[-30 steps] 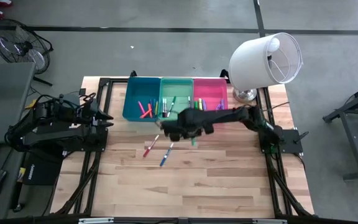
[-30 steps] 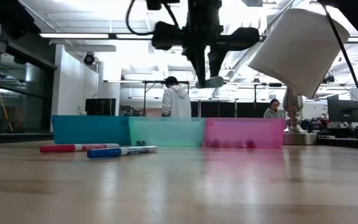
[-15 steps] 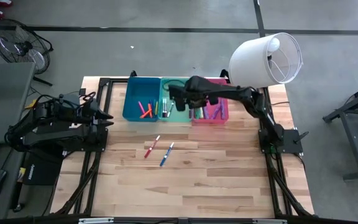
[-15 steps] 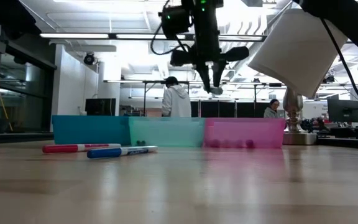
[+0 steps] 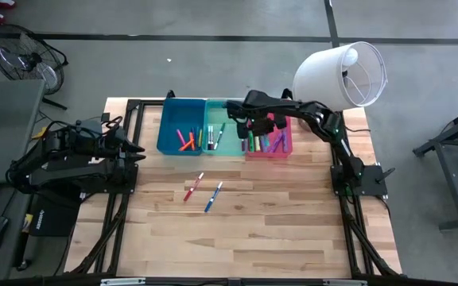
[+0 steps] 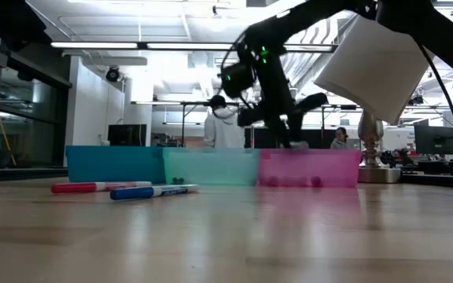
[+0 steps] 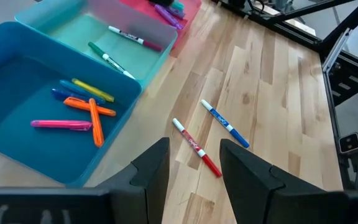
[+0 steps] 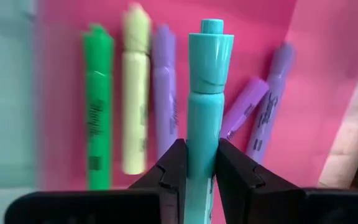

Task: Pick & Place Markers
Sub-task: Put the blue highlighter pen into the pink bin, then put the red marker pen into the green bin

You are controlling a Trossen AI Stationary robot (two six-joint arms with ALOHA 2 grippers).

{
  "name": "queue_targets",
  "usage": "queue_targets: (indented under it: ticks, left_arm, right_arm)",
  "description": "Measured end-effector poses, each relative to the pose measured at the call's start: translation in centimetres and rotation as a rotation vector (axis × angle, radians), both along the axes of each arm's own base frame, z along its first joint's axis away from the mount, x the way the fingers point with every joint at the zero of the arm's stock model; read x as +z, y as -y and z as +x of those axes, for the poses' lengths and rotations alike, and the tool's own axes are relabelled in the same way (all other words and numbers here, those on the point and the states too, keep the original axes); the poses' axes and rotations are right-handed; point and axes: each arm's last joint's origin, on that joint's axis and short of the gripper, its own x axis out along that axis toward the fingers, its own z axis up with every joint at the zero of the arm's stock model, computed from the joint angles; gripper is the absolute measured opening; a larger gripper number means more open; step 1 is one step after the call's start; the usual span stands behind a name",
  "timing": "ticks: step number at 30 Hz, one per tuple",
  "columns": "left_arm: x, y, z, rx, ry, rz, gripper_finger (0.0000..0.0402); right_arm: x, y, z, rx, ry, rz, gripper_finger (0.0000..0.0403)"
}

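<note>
Teal marker [image 8: 205, 99] pinched roughly level in right claw [image 8: 196, 163], hovering over pink bin [image 5: 281, 148] holding green, yellow, purple markers. Red marker [image 5: 194, 187] and blue marker [image 5: 213, 197] loose on table [image 5: 277, 230]. Left claw [image 7: 194, 163] parted, empty, at table's left edge.

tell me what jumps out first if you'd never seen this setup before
The right gripper stands out: it hangs over the pink bin at the table's far edge, shut on a teal marker, with green, yellow and purple markers lying in the bin below. Next, two loose markers, a red marker and a blue marker, lie on the bare wood in front of the bins. The left gripper waits open at the table's left side.
</note>
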Motion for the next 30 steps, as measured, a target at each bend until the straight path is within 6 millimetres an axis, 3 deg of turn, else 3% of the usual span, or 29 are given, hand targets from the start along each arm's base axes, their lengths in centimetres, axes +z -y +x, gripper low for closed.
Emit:
queue_targets:
  ticks: [8,18,25,30]
  left_arm:
    - [0.0,0.0,0.0,0.002,0.000,0.000,0.0140]
    - [0.0,-0.1,0.0,0.036,0.000,-0.014,0.0140]
    - [0.0,-0.1,0.0,0.036,0.000,-0.014,0.0140]
    - [0.0,-0.1,0.0,0.038,0.000,-0.013,0.0140]
  right_arm:
    - [-3.7,-0.3,-0.8,-0.003,-0.030,0.047,0.0053]
    - [-4.3,0.2,-0.5,-0.003,0.012,0.000,0.0055]
    - [-4.1,0.2,-0.6,0.032,0.003,-0.011,0.0152]
    - [-4.0,0.2,-0.7,0.040,0.002,0.000,0.0184]
